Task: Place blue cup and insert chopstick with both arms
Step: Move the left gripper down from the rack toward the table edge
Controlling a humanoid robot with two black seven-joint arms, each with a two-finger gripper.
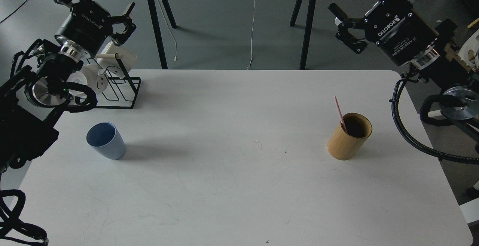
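The pale blue cup [106,140] stands upright on the white table [239,193] at the left. The pink chopstick [340,113] leans inside a tan bamboo cylinder [350,136] on the right side of the table. My left gripper [127,22] hovers high at the far left, above the mug rack and well behind the cup, its fingers apart and empty. At the far right my right gripper [342,27] is raised past the table's back corner, open and holding nothing, well above and behind the bamboo cylinder.
A black wire rack [119,87] with white mugs [118,57] stands at the table's back left, just under my left arm. Behind the table there is a trestle table with black legs [308,21] and a hanging white cable [253,29].
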